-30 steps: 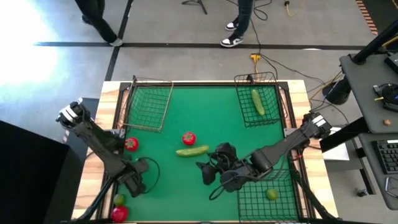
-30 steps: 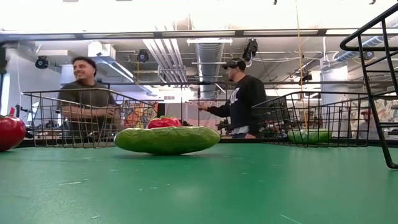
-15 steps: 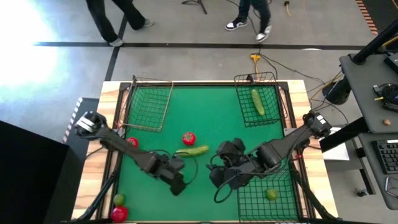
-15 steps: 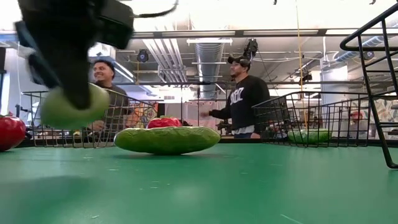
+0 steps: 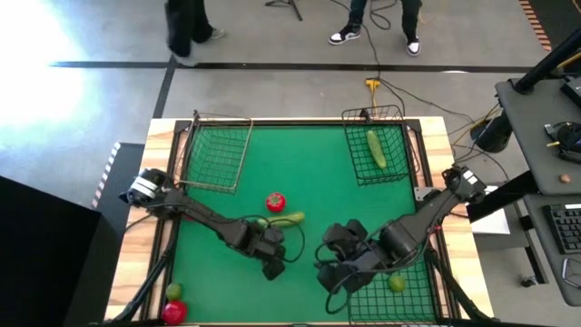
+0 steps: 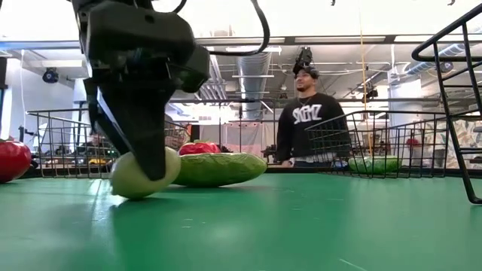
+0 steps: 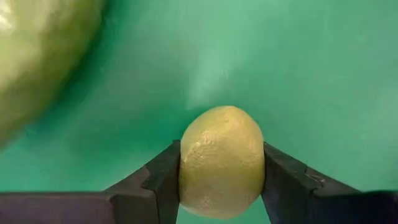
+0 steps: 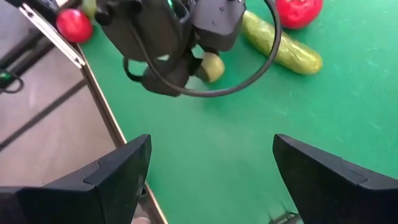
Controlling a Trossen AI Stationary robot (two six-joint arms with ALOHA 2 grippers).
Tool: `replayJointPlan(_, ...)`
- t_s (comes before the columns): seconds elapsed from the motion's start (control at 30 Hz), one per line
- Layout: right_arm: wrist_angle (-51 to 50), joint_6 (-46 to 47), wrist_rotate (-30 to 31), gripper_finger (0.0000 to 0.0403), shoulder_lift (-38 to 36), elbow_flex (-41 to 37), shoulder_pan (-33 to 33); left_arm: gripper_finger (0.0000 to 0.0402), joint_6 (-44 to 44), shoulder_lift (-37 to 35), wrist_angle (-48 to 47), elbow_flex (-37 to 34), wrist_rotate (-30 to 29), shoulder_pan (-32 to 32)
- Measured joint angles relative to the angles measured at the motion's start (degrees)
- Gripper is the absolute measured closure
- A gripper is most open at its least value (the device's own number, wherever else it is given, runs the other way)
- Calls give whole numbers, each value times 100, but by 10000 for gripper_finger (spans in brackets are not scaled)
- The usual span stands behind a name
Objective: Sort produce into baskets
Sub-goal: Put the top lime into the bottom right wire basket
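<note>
My left gripper (image 7: 221,186) is shut on a yellow-green lime (image 7: 221,158) low over the green mat, just near of a cucumber (image 5: 281,219) and a tomato (image 5: 275,202) that lie on the mat. In the low view the gripper (image 6: 143,150) stands over the lime (image 6: 143,175). My right gripper (image 8: 211,180) is open and empty at the near right, facing my left gripper. The far-right basket (image 5: 399,154) holds a cucumber (image 5: 376,148). The near-right basket (image 5: 372,295) holds a lime (image 5: 397,282). The far-left basket (image 5: 216,154) is empty. My left gripper pinches the lime by two opposite sides (image 7: 189,174) between its two fingers (image 7: 163,180). The fingers come from above, slanting down. The lime sits at their free ends, down at the mat (image 6: 226,218); whether it touches the mat I cannot tell.
A lime (image 5: 173,291) and a tomato (image 5: 174,312) lie on the mat at the near-left corner. Another tomato (image 6: 13,159) shows at the left in the low view. People stand beyond the table's far edge.
My left gripper has carried the lime from the near-left part of the mat toward the right and gone down beside the cucumber, staying shut on it. My right gripper has drawn back a little toward the near edge.
</note>
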Motion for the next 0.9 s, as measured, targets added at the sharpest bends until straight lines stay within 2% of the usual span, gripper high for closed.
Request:
replayJointPlan(0.17, 402, -158, 55, 72, 67, -119, -7, 213, 228, 0, 38, 0, -64, 15)
replayJointPlan(0.3, 916, -826, 52, 71, 318, -172, -28, 187, 294, -2, 11, -4, -68, 15)
replayJointPlan(0.47, 1188, -1695, -16, 71, 702, -70, -115, 152, 267, -142, -573, 35, -105, -49)
replayJointPlan(0.6, 1213, -1850, 11, 71, 893, 83, -193, 131, 249, -455, -1128, 61, -448, -289)
replayJointPlan(0.9, 1737, -2548, 6, 71, 1319, 93, -342, 115, 62, -1494, -1323, -163, -838, -920)
